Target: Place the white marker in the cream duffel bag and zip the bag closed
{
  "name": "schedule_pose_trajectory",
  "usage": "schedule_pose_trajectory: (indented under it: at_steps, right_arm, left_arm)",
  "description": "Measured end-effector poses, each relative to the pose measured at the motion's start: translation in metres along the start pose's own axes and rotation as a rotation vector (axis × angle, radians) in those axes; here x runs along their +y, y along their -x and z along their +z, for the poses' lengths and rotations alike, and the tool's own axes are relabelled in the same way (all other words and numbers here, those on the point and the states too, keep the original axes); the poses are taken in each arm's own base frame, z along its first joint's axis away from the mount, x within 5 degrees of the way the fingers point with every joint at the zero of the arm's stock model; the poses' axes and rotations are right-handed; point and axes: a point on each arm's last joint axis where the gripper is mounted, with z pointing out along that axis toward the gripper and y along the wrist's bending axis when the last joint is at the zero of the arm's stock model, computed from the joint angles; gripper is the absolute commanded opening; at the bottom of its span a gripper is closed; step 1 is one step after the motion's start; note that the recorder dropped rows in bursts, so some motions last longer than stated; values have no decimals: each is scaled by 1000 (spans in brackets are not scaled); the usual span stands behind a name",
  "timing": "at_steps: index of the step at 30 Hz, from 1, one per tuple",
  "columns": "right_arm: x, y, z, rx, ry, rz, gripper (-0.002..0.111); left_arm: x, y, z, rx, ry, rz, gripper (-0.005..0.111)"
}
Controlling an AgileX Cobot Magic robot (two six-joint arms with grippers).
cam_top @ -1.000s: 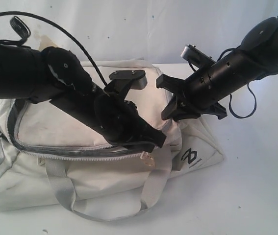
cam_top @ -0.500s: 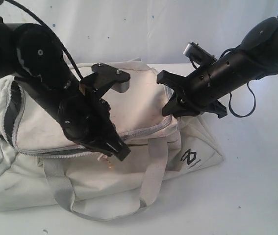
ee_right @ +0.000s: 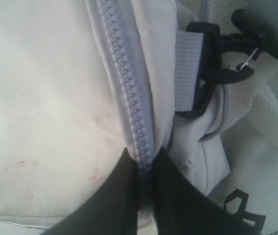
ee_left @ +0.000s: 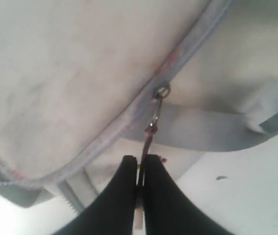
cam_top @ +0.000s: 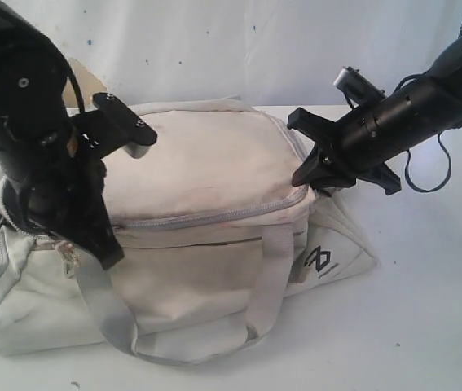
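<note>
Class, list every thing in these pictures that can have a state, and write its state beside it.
cream duffel bag, lying flat, top flap down
main zipper, closed along the front run that shows
zipper pull, pinched and drawn taut
left pincer, shut on the zipper pull
right pincer, shut on the cream duffel bag at its zipper seam
white marker, not in view

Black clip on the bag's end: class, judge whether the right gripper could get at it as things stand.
Probably, once freed: the right gripper is shut on the zipper of the cream duffel bag; the black clip lies uncovered just beside it.
</note>
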Motion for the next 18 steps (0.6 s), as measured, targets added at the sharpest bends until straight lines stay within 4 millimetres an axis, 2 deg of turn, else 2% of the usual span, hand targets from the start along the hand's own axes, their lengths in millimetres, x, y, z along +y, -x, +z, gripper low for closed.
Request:
schedule_pose_trajectory:
  at_steps: [11,18]
  right_arm:
    - [-20,12,-13,-53,-18,36,0]
    - [-24,13,-16,-46,-4,42,0]
  left_arm:
    - [60,-33,-9,40,54,-207,0]
    - [81,-42,-7,18,34,-291,0]
